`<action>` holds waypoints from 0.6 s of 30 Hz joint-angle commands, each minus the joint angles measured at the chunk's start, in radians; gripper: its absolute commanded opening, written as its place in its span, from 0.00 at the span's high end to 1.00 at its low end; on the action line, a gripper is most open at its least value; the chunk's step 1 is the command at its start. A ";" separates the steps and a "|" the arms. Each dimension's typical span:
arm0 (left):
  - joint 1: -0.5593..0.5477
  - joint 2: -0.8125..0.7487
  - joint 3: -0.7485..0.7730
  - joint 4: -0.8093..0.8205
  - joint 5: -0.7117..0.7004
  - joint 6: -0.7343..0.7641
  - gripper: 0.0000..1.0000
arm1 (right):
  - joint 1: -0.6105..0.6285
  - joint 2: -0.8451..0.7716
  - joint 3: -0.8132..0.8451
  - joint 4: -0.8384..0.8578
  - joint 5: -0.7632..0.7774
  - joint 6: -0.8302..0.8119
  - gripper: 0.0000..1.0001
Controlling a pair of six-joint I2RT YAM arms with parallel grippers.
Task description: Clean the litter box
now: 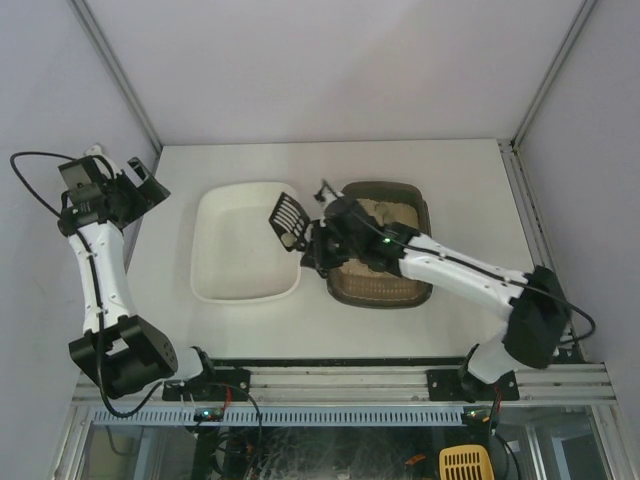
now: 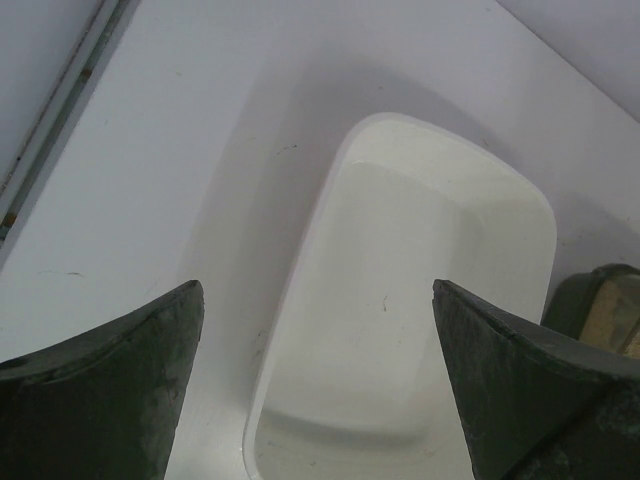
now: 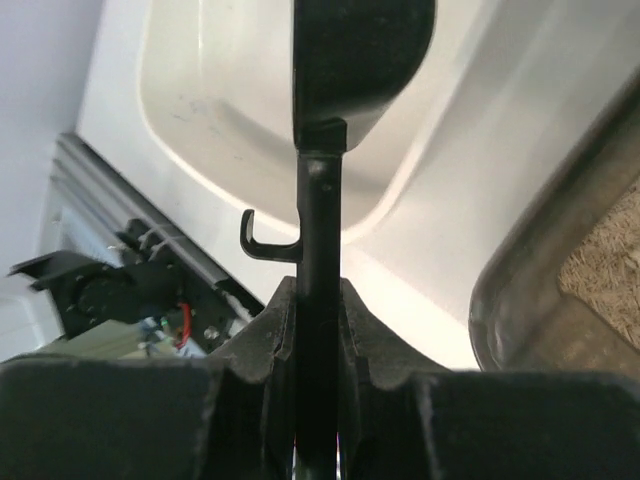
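Note:
The dark grey-brown litter box point(image 1: 400, 293) with beige litter sits right of centre; its rim point(image 3: 520, 300) shows at the right of the right wrist view. My right gripper point(image 1: 312, 243) is shut on the handle of a black slotted scoop point(image 1: 289, 216), whose head hangs over the right edge of the white tray point(image 1: 215, 280). In the right wrist view the scoop's handle point(image 3: 318, 230) runs up between the fingers to its head point(image 3: 360, 60). My left gripper point(image 1: 145, 185) stands open and empty at the far left, above the table beside the white tray point(image 2: 330, 200).
The table's left edge rail point(image 2: 60, 110) runs near my left gripper. The metal frame rail point(image 1: 340, 380) lies along the near edge. A corner of the litter box point(image 2: 600, 300) shows at the right of the left wrist view.

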 commanded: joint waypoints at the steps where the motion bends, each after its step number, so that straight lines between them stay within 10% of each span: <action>1: 0.032 -0.001 0.067 -0.010 0.075 -0.030 0.00 | 0.121 0.184 0.257 -0.245 0.230 -0.181 1.00; 10: 0.032 -0.049 0.016 0.017 -0.001 -0.017 0.00 | 0.375 0.542 0.668 -0.550 0.833 -0.440 1.00; 18: 0.032 -0.058 -0.020 0.026 0.024 -0.019 0.00 | 0.423 0.566 0.685 -0.470 0.944 -0.520 1.00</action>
